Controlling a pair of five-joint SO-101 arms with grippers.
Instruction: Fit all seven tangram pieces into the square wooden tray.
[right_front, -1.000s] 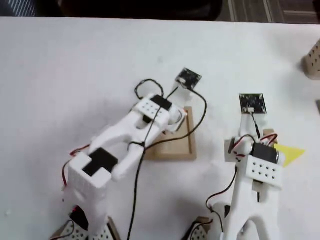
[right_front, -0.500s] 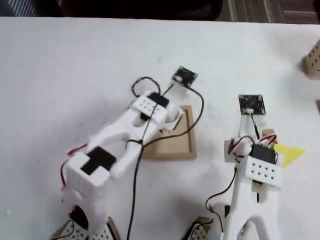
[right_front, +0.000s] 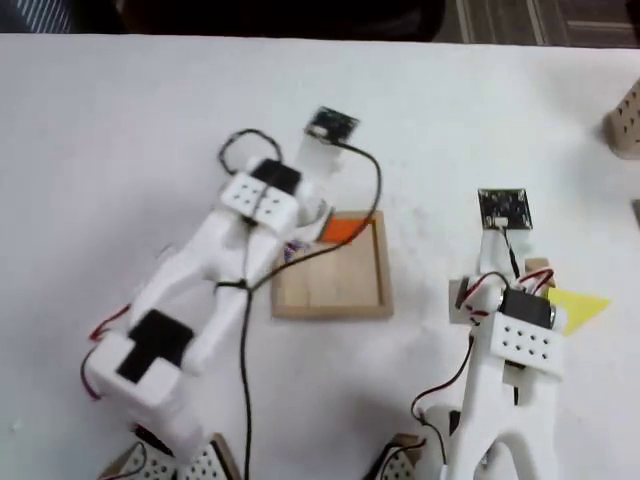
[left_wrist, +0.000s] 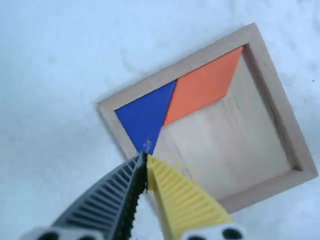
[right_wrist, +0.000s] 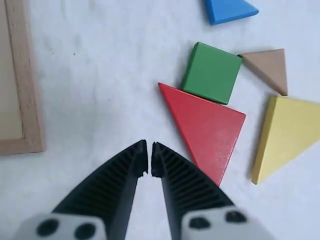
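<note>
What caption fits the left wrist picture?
Shut left gripper over square wooden tray holding blue triangle and orange parallelogram.

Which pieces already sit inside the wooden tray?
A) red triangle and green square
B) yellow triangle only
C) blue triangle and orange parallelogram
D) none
C: the left wrist view shows a blue triangle and an orange parallelogram edge to edge inside the tray; red triangle, green square and yellow triangle lie outside it.

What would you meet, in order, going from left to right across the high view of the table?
left arm → square wooden tray → right arm → yellow triangle → wooden block at the picture's edge
</note>
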